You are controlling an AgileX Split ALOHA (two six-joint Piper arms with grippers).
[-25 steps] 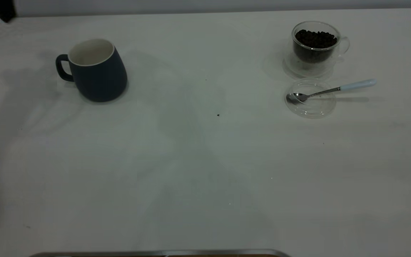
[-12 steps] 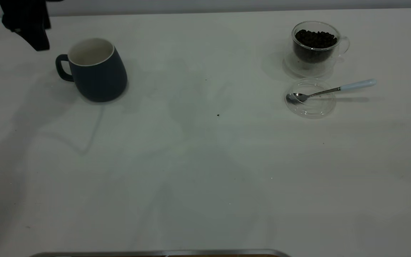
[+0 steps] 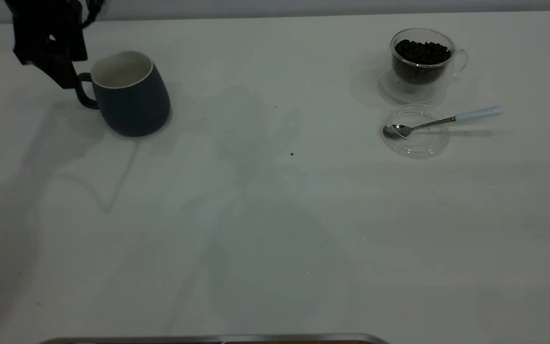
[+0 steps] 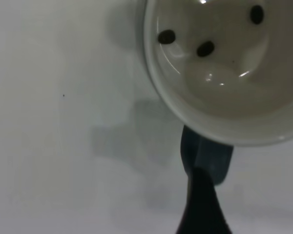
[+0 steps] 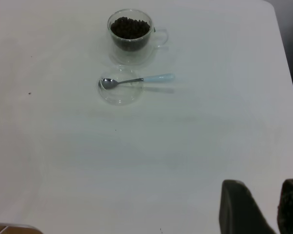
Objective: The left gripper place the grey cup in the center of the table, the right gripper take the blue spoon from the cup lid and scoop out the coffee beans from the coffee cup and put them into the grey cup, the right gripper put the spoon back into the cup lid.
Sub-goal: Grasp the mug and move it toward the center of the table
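The grey cup [image 3: 132, 100] stands upright at the far left of the table [image 3: 275, 215], its handle towards my left gripper [image 3: 62, 76]. The gripper is open and hangs right at the handle; one finger [image 4: 201, 204] overlaps the handle in the left wrist view. That view shows three beans inside the cup [image 4: 224, 73]. The coffee cup [image 3: 422, 62], full of coffee beans [image 3: 422, 51], stands at the far right. The blue spoon [image 3: 439, 122] lies with its bowl in the cup lid [image 3: 416, 141] just in front. My right gripper [image 5: 263, 200] is open, far from them.
A metal edge [image 3: 208, 339] runs along the table's near border. A few dark specks [image 3: 292, 154] lie on the middle of the white top. The right wrist view also shows the coffee cup [image 5: 131, 36], spoon [image 5: 136, 80] and lid [image 5: 119, 92].
My left gripper has come in from the far left corner and dropped to the grey cup's handle. The cups, spoon and lid have not moved.
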